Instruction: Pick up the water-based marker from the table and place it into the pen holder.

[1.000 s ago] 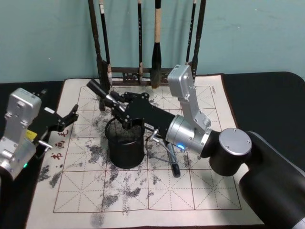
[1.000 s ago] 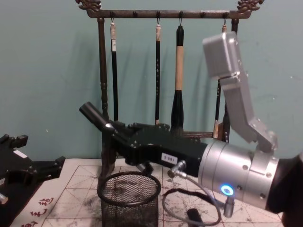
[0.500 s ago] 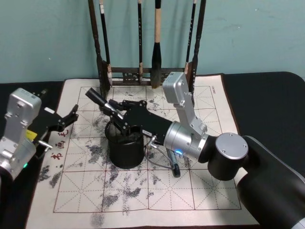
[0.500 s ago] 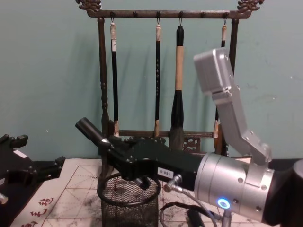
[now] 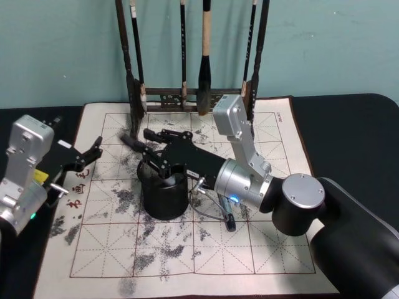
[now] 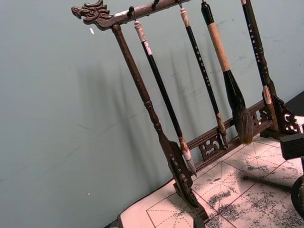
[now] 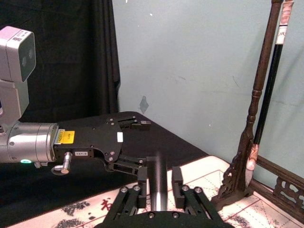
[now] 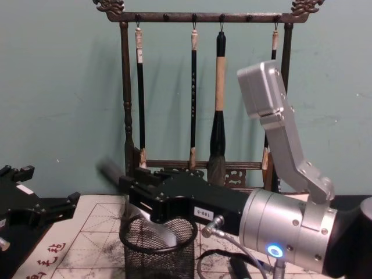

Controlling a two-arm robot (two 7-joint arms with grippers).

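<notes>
One black mesh pen holder [image 5: 165, 198] on calligraphy mat [image 5: 262, 249], contents unclear. Water-based marker [image 5: 132, 141], blurred, slants above rim between right gripper [image 7: 159, 183] fingers, slightly parted. Left gripper [image 5: 95, 153] idle, fingers spread, mat's left edge.

One mesh pen holder [image 5: 164, 198], one marker [image 7: 157, 183] and one stained mat [image 5: 274, 249] on one dark surface [image 5: 349, 137]. One wooden rack [image 8: 124, 87] carries four hanging brushes [image 8: 220, 104]. Two grippers: left gripper [image 5: 95, 156], right gripper [image 5: 148, 148].

Soft even light, faint brush rack [image 8: 125, 87] shadows on the wall [image 8: 58, 87]
</notes>
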